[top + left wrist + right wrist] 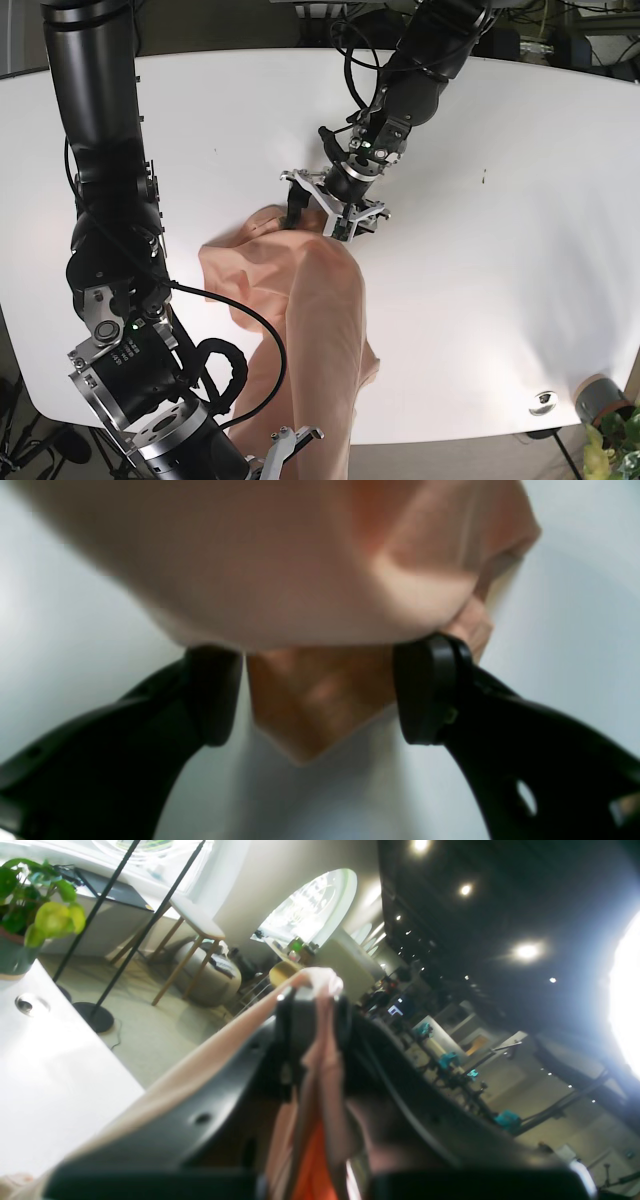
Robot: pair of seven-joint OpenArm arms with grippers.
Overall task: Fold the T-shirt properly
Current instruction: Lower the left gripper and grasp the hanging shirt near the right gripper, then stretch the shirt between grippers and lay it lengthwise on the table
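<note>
Table (520, 250): white, filling most of the base view; a small round metal fitting (543, 401) sits in it at the lower right.
T-shirt (320, 320): peach-coloured, at the centre of the base view, drawn into a long band from the middle of the table down to the bottom edge of the frame. Part of it lies on the table; the lower end is lifted.
My right arm (105, 200): black, running down the left side of the base view to the bottom edge.
My left arm (420, 70): comes in from the top centre of the base view, ending at the shirt's upper end.
My right gripper (312, 1015): pressed together on a bunch of the shirt, which pokes out above the tips at the centre of the right wrist view.
My left gripper (317, 690): spread wide; cloth sits between the fingers (432, 690) and bulges above them, touching the right-hand finger's tip.
Potted plant (30, 915): green leaves, upper left of the right wrist view, at the table's edge.
</note>
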